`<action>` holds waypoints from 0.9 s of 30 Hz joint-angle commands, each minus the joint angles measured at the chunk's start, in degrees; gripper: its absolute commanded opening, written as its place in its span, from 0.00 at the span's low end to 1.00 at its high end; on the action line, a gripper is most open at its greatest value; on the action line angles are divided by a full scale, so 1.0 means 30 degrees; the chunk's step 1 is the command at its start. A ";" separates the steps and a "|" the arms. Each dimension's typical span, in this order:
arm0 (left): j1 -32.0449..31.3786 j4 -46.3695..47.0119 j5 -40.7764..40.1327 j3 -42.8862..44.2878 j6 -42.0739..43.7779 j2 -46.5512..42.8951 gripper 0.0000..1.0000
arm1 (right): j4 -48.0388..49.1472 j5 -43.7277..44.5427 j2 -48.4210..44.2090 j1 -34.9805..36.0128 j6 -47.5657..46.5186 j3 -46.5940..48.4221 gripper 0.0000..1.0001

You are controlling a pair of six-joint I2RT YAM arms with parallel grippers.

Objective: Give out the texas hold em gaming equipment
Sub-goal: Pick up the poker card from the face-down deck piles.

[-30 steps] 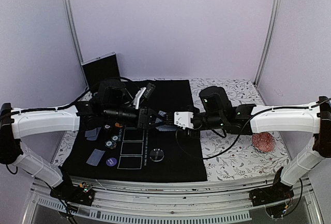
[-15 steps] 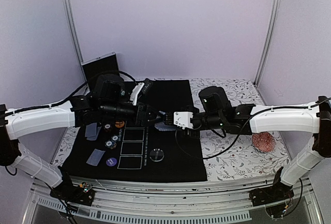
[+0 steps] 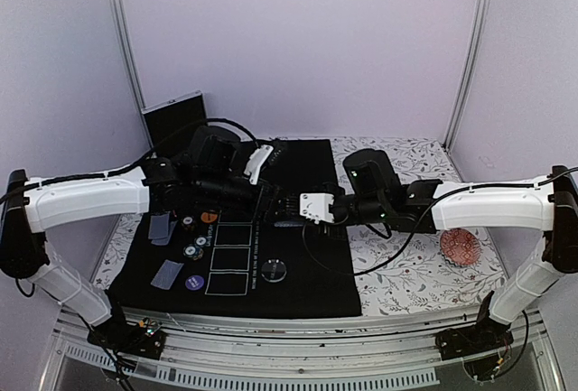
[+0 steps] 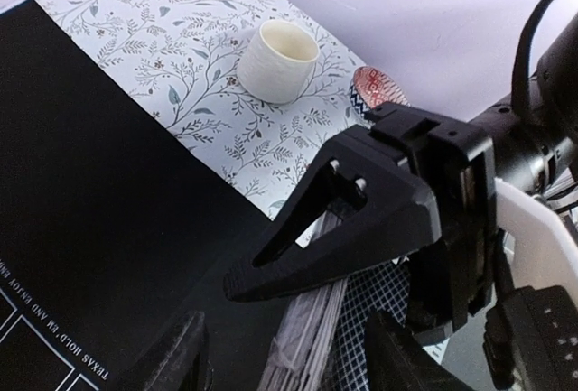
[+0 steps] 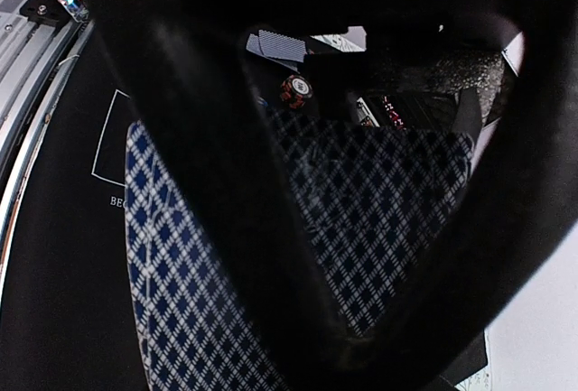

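My right gripper (image 3: 287, 210) is shut on a deck of lattice-backed playing cards (image 5: 379, 219) and holds it above the black Texas Hold'em mat (image 3: 298, 287). In the left wrist view one right finger (image 4: 361, 228) presses on the deck (image 4: 361, 314). My left gripper (image 4: 289, 355) is open, with a finger on each side of the deck's end. On the mat's left lie two face-down cards (image 3: 163, 228) (image 3: 168, 273), striped chips (image 3: 194, 248), an orange disc (image 3: 209, 218), a purple disc (image 3: 194, 282) and a clear disc (image 3: 275, 270).
A cream cup (image 4: 278, 60) and a reddish patterned dish (image 4: 375, 91) stand on the floral cloth to the right; the dish also shows in the top view (image 3: 461, 246). A black box (image 3: 176, 120) stands at the back left.
My left arm has swung right and forward, bringing its open gripper up to the deck. The right arm has shifted slightly left with the deck.
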 commanded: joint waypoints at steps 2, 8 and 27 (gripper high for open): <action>-0.0482 -0.1889 -0.1992 0.0574 0.1148 -0.0036 0.58 | 0.0122 0.0087 -0.0001 -0.0055 0.0119 0.0535 0.50; -0.0434 -0.2528 -0.2984 0.0128 0.1497 -0.0724 0.47 | 0.0122 0.0296 -0.0181 -0.0066 0.0181 0.0294 0.50; -0.0107 -0.3307 -0.3204 -0.0132 0.1777 -0.2123 0.51 | 0.0106 0.0447 -0.0300 -0.0044 0.0151 0.0056 0.51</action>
